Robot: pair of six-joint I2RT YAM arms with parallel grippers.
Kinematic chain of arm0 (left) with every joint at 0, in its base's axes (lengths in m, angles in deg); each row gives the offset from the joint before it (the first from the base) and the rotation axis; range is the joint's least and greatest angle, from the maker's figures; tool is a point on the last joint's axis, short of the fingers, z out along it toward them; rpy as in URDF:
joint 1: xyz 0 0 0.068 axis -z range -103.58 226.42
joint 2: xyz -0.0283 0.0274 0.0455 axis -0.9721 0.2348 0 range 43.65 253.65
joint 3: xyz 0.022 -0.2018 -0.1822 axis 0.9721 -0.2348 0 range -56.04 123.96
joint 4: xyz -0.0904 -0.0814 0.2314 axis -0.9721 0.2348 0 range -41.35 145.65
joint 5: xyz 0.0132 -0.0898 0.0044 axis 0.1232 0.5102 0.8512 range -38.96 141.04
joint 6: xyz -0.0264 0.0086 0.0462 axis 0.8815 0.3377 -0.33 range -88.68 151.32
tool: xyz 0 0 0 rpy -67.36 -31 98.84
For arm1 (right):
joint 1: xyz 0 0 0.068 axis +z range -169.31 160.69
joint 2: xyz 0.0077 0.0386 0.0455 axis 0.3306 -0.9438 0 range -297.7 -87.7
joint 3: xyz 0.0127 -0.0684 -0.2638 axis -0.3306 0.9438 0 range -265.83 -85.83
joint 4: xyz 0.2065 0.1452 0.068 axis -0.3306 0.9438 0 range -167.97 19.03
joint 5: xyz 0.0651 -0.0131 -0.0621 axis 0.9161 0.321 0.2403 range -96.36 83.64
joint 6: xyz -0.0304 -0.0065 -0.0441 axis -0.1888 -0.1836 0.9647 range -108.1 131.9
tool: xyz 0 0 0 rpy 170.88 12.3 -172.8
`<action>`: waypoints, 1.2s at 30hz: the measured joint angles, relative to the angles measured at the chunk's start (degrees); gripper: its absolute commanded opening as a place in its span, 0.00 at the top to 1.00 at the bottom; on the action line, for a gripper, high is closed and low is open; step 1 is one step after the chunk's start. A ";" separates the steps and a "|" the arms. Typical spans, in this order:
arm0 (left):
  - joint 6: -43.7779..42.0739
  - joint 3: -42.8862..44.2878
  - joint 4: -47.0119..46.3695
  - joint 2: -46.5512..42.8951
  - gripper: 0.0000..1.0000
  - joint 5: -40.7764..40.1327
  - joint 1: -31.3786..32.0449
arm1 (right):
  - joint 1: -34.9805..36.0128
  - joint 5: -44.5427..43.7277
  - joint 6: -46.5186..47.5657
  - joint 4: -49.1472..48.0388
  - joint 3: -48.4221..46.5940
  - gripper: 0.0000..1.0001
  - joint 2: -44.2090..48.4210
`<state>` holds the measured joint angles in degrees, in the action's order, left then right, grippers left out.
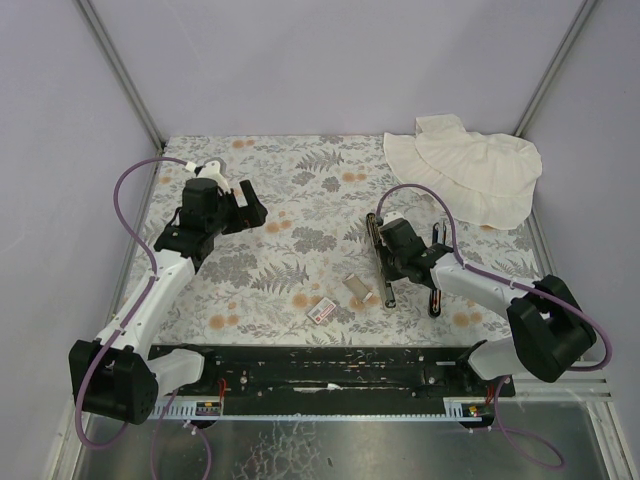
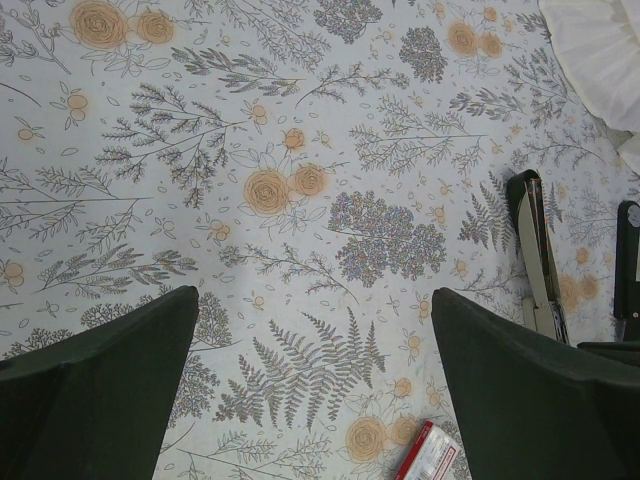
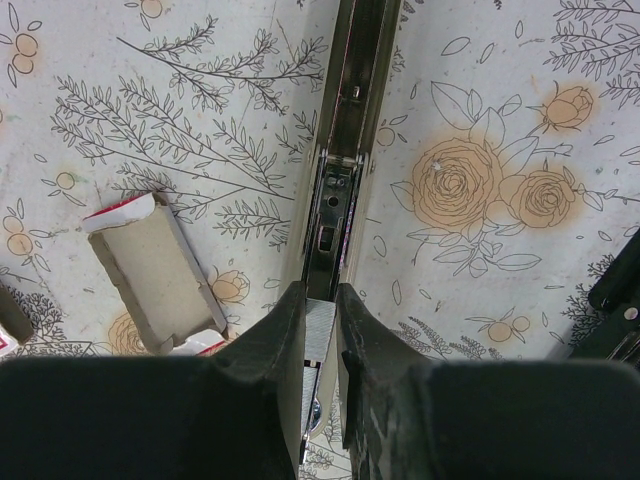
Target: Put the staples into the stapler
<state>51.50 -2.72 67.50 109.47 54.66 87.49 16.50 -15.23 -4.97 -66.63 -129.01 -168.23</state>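
Note:
The stapler point(image 3: 343, 175) lies opened flat on the flowered cloth, its metal magazine channel facing up. A short silver strip of staples point(image 3: 318, 332) sits between the fingers of my right gripper point(image 3: 320, 296), which is shut on it directly over the near end of the channel. From above, the right gripper point(image 1: 388, 250) covers the stapler's point(image 1: 373, 226) middle. A separate black stapler lies to its right. My left gripper point(image 2: 315, 300) hangs open over bare cloth, far left of the stapler point(image 2: 534, 255); seen from above, the left gripper point(image 1: 240, 205) holds nothing.
The staple box's brown cardboard tray point(image 3: 160, 268) lies just left of the stapler, and its white-and-red sleeve point(image 1: 322, 311) sits nearer the front edge. The same sleeve point(image 2: 430, 455) shows below the left gripper. A crumpled white cloth point(image 1: 470, 170) lies at the back right.

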 measured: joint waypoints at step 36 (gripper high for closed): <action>0.02 0.00 0.00 0.00 0.00 0.04 0.00 | -0.15 1.05 -0.07 1.09 0.83 0.91 0.68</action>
<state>51.53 -2.72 67.50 109.47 54.70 87.49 16.35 -14.18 -5.03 -65.54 -128.17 -167.55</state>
